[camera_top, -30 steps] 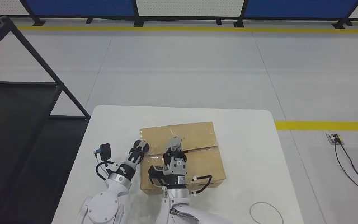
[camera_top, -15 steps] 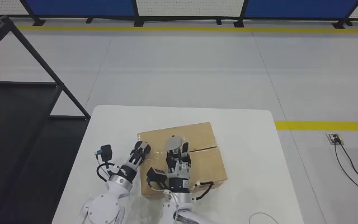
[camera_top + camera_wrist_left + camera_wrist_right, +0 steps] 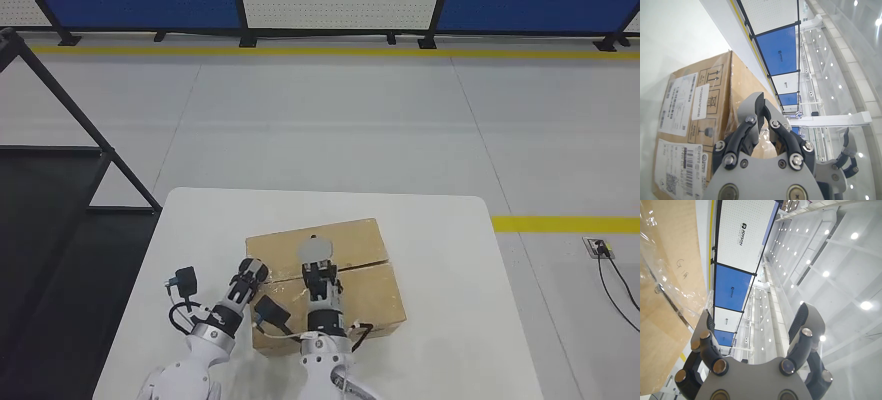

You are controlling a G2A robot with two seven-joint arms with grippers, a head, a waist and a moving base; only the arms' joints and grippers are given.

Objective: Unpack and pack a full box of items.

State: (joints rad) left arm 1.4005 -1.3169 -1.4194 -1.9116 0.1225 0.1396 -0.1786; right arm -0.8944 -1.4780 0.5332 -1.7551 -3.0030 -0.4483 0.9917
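- Where the white table spreads out under the top camera, the cardboard box sits near its middle. Its flaps are down and a seam runs across the lid.
- The left gripper is at the box's left side, by the upper edge of the wall that carries the shipping labels.
- Its fingers are brought together, the dark tips meeting, and nothing is caught between them.
- Those tips lie just beside the box's corner edge; whether they touch the cardboard cannot be told.
- The right gripper is over the lid, near the middle of the seam.
- Its fingers are spread wide, with the ribbed pads facing each other across the gap, and it holds nothing.
- One of its fingers lies close to the lid, just beside loose clear tape that runs along the seam. Contact there cannot be judged.
- The two grippers are near one another, the left at the side wall and the right above the top face.
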